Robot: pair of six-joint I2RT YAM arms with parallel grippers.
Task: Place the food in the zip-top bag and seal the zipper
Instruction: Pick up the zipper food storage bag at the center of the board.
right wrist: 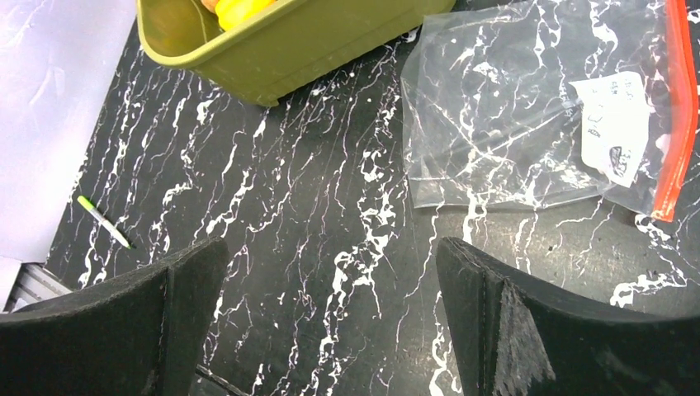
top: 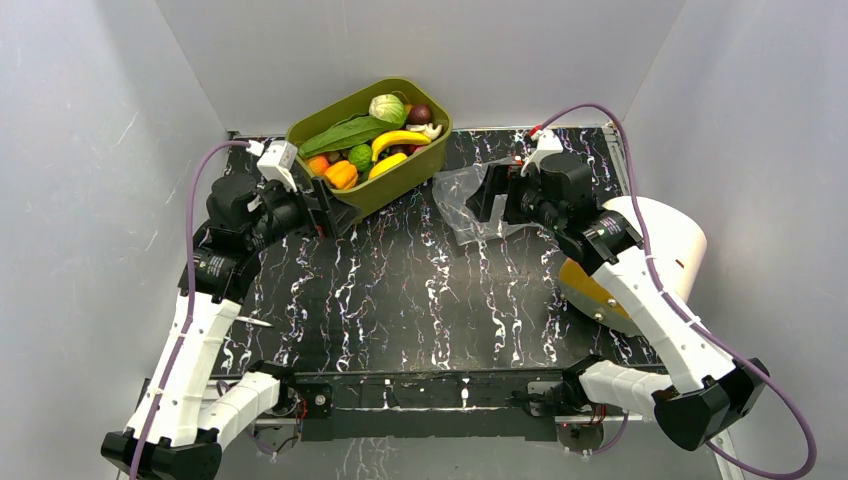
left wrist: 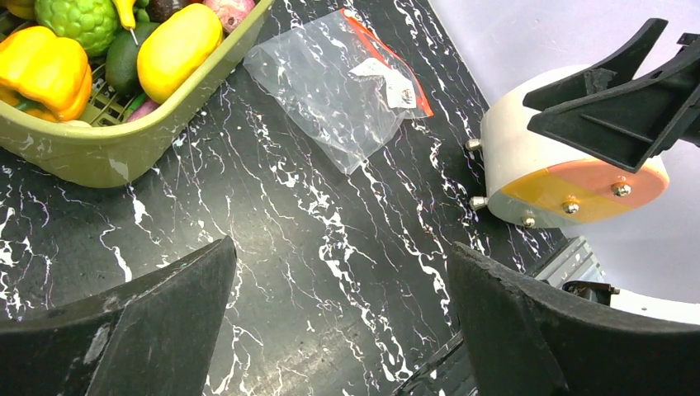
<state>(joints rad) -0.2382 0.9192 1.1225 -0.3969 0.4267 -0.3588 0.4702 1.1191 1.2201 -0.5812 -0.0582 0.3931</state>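
The food lies in an olive-green tub: a long green leaf, a yellow banana, a pale green cabbage, a purple ball and an orange piece. The clear zip-top bag lies flat and empty on the table, right of the tub. Its red-orange zipper runs along the edge nearest the right arm. My left gripper is open and empty beside the tub's front-left wall. My right gripper is open and empty, hovering over the bag's right part.
A white cylinder with a yellow-orange face stands at the right, beside the right arm. A small green-and-white stick lies near the left arm. Grey walls close in the black marbled table on three sides.
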